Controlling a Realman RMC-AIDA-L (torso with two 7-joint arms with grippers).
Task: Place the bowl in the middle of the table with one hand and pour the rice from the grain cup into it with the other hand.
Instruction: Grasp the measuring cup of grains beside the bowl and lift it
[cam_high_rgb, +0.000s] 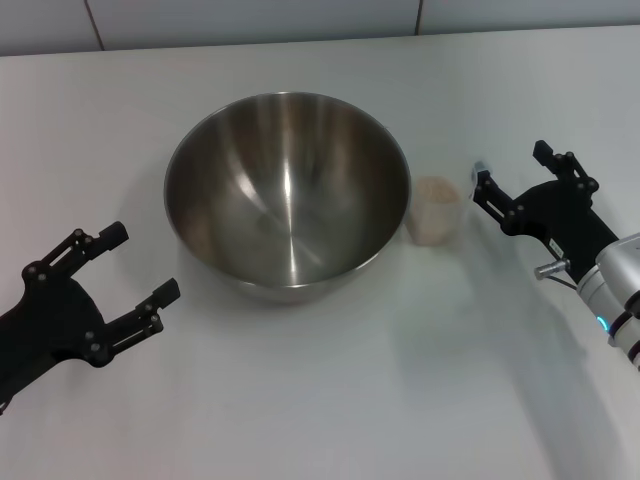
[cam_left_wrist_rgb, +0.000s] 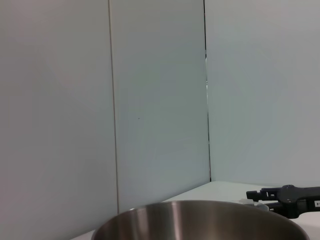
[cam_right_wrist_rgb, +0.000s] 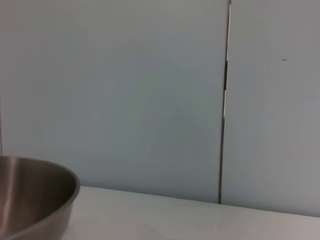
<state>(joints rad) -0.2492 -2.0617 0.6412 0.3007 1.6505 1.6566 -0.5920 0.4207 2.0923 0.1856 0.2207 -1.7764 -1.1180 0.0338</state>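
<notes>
Your scene is nearly colourless — white, silver and black.

You see the table (cam_high_rgb: 320, 420) as plain white with no pattern, the bowl (cam_high_rgb: 287, 190) as shiny brushed silver with pale streaks of reflection inside, the grain cup (cam_high_rgb: 434, 212) as clear, and the rice (cam_high_rgb: 436, 188) in it as off-white. Your left gripper (cam_high_rgb: 118, 268) and right gripper (cam_high_rgb: 512, 168) are matt black — the right arm's wrist turns light grey. Behind, the wall panels (cam_left_wrist_rgb: 155, 100) are pale grey with thin dark seams.

Left gripper (cam_high_rgb: 138, 262) and right gripper (cam_high_rgb: 511, 168) hover, jaws spread.

Pale panelled wall (cam_left_wrist_rgb: 155, 100) with dark vertical seams behind.
</notes>
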